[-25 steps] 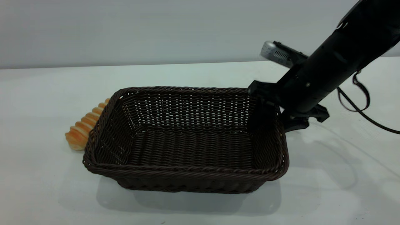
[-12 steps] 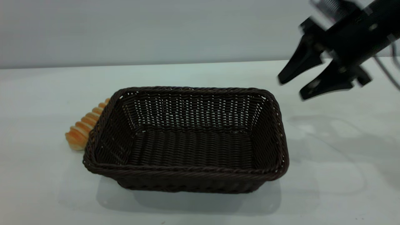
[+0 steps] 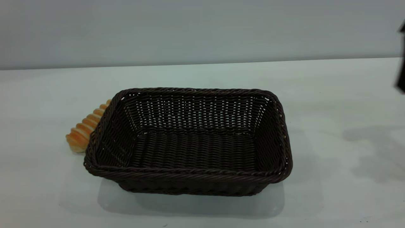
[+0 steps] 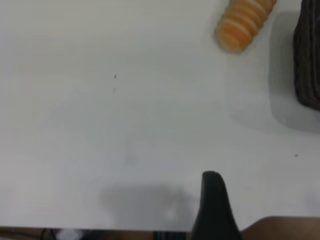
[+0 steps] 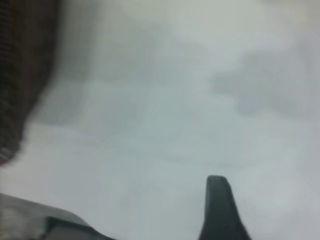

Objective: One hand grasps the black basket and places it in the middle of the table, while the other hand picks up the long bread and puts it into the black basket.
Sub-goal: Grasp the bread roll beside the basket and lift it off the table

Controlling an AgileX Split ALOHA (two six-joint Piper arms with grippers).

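The black basket (image 3: 190,142) sits mid-tabletop (image 3: 332,196), and the long bread (image 3: 84,131) touches its left side. Can't tell either claw's opening. I'd bring the left claw (image 4: 215,200) down across the loaf's exposed near end.

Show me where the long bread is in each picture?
Exterior view: the long bread lies on the table, touching the left side of the black basket, partly hidden behind it.
Left wrist view: the bread is at the top edge, cut off.
Right wrist view: not in it.
Shared landmark: the basket, showing in all three views.
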